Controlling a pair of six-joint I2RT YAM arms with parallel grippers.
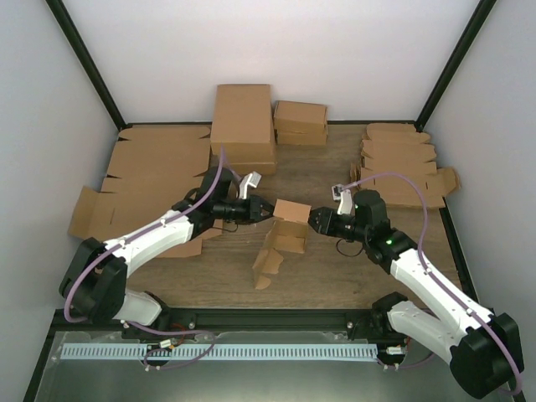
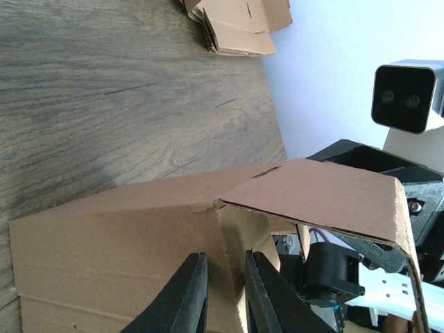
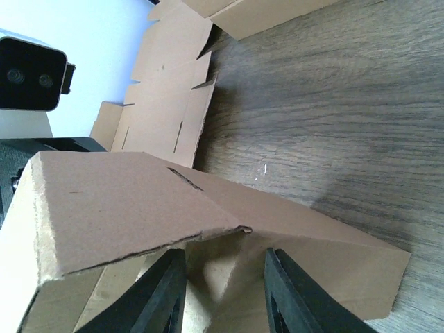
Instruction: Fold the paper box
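The paper box point(image 1: 283, 234) is a small brown cardboard piece, partly folded, held up above the middle of the table with its lid flap raised and loose flaps hanging toward the near edge. My left gripper point(image 1: 266, 210) reaches its left end. In the left wrist view my left gripper point(image 2: 225, 281) is nearly closed, pinching a side wall of the box point(image 2: 125, 236). My right gripper point(image 1: 313, 221) is at the box's right end. In the right wrist view my right gripper point(image 3: 222, 281) has its fingers spread, straddling the end of the box point(image 3: 125, 201) under the lid flap.
Two big folded brown boxes point(image 1: 243, 126) point(image 1: 300, 122) stand at the back. Large flat cardboard sheets point(image 1: 142, 176) lie at the left. A stack of flat die-cut pieces point(image 1: 400, 163) lies at the right. Black frame posts stand at the back corners.
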